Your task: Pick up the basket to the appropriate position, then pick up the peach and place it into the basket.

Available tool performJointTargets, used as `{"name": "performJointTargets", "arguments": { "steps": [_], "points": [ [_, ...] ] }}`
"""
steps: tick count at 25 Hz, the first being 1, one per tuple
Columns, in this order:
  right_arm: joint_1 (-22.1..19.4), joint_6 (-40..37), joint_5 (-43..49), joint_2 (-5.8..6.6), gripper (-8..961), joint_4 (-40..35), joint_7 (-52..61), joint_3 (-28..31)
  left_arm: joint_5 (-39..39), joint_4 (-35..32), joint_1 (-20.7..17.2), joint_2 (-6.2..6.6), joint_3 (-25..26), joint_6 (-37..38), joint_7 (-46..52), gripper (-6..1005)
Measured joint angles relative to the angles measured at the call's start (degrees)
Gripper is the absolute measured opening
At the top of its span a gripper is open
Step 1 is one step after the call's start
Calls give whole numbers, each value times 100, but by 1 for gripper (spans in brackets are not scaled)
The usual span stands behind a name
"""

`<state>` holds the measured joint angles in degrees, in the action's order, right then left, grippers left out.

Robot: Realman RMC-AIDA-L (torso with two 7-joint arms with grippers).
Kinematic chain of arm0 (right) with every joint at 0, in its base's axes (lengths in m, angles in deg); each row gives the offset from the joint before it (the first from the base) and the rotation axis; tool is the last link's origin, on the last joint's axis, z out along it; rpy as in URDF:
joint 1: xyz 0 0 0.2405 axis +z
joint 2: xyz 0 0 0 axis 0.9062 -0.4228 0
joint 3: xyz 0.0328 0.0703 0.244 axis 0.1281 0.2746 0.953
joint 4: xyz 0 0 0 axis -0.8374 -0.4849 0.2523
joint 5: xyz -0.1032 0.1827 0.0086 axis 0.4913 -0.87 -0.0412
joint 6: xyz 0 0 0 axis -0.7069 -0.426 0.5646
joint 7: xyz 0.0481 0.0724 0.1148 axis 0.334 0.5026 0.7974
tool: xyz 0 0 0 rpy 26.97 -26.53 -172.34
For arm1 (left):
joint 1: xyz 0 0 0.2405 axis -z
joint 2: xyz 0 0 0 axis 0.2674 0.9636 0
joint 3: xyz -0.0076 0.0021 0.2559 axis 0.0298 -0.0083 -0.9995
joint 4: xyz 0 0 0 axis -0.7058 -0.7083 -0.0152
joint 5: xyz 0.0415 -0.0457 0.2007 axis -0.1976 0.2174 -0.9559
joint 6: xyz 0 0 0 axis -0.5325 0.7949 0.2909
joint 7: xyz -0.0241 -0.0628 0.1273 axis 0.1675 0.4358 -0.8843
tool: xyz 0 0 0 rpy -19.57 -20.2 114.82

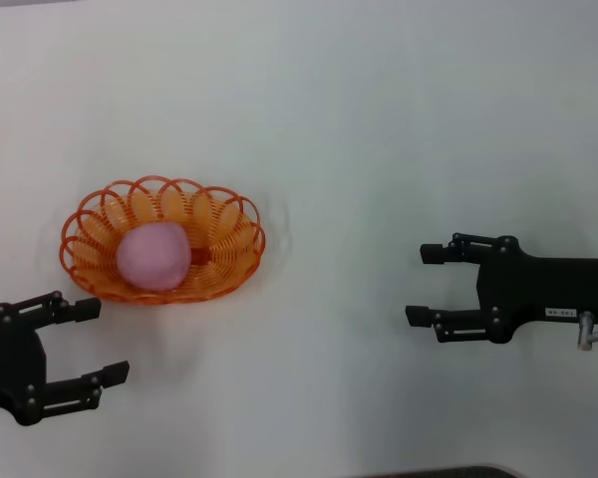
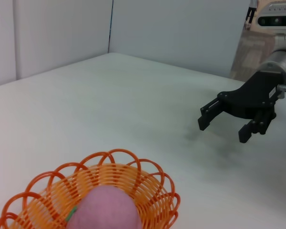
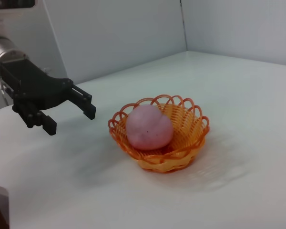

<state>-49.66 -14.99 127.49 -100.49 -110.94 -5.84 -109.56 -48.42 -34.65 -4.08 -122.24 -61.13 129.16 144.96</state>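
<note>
A small white label (image 1: 559,313) is showing on the right claw's black body, but its print is too small to read. No other writing is legible on the task items.

The basket (image 1: 241,261) is sitting on the white table (image 1: 379,129), toward the table's left side, and the peach (image 1: 152,257) is lying inside it, resting against the basket floor. In the left wrist view the basket (image 2: 152,191) and peach (image 2: 105,210) are cut off at the picture's lower edge.

The left claw (image 1: 90,342) is hovering near the table's front-left corner, just beside the basket's near rim, not touching it, fingers spread and holding nothing. Its arm is cut off by the frame edge.

The right claw (image 1: 426,285) is hanging over the table's right side, well apart from the basket, fingers spread and holding nothing.
</note>
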Motion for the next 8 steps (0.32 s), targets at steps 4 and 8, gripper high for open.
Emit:
{"name": "performJointTargets", "arguments": {
  "steps": [4,8],
  "points": [
    [2,9,15,-21,860,5,-19,14,-19,0,0,-6,0,19,5,785],
    [-8,31,15,-28,860,6,-42,13,7,0,-1,-8,0,25,12,785]
  ]
}}
